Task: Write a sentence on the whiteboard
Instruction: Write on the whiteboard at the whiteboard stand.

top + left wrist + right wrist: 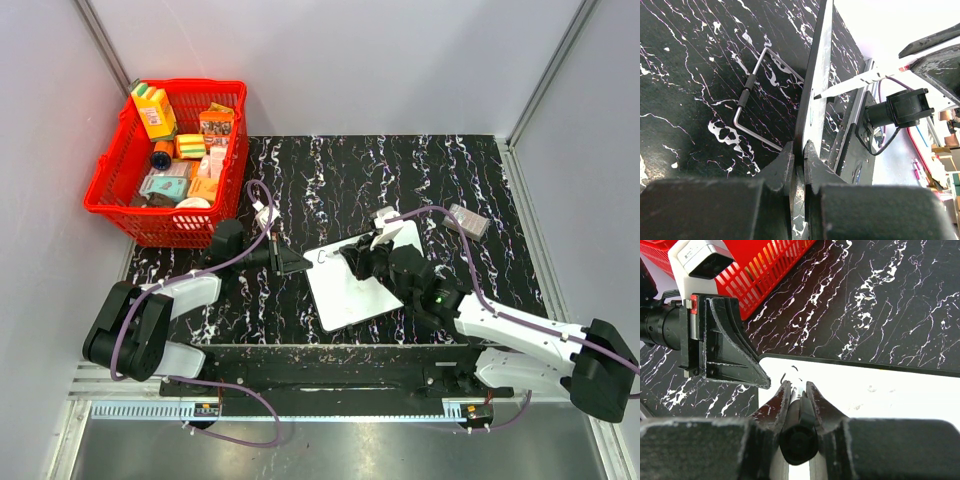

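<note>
The whiteboard [350, 295] lies mid-counter [330, 180], its long axis running left to right with the right end swung farther away. Bare counter opens beyond its far edge. The left fingers [785, 160] clench its left edge, and the right fingers [820, 402] grasp a marker [799, 420], tip by the first strokes of the sentence [794, 369] near the far-left corner.

A red basket [150, 222] of cartons is seen beyond and left of the left pincer [300, 265]. A small grey block [467, 220], possibly an eraser, is set beyond the right pincer [346, 257]. A bent wire stand [746, 91] is at the back of the whiteboard, under it.
</note>
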